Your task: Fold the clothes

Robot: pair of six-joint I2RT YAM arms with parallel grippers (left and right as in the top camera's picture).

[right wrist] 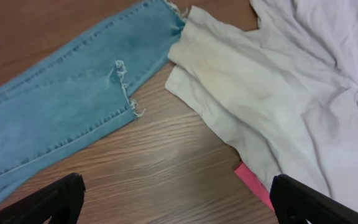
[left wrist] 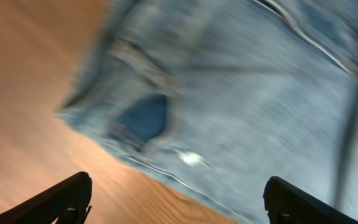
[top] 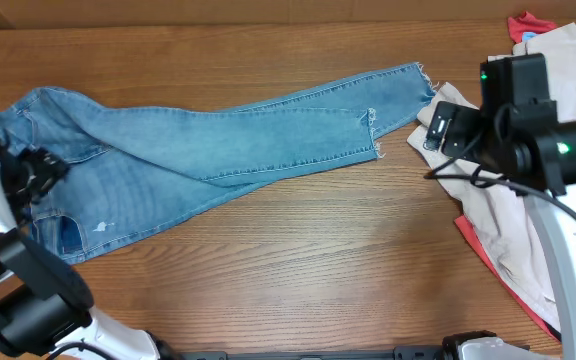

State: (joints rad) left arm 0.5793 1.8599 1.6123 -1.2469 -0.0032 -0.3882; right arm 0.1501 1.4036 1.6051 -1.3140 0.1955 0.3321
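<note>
The light blue jeans (top: pixel 208 140) lie flat across the table, waist at the left, legs running right to frayed hems near the beige cloth. My left gripper (left wrist: pixel 179 202) is open and empty above the waist end; its blurred view shows the jeans (left wrist: pixel 241 93) with a dark hole and the bare table edge below. My right gripper (right wrist: pixel 176 199) is open and empty above the beige cloth, just right of the frayed hems (right wrist: pixel 126 102). In the overhead view the right arm (top: pixel 528 130) hangs over the beige cloth and the left arm (top: pixel 8 190) over the waist.
A beige garment (top: pixel 508 220) lies at the right, touching the upper leg's hem (right wrist: pixel 229 81). A red cloth (right wrist: pixel 253 180) pokes out under it, and more red shows at the back right (top: pixel 528 22). The wood table (top: pixel 318 260) runs along the front.
</note>
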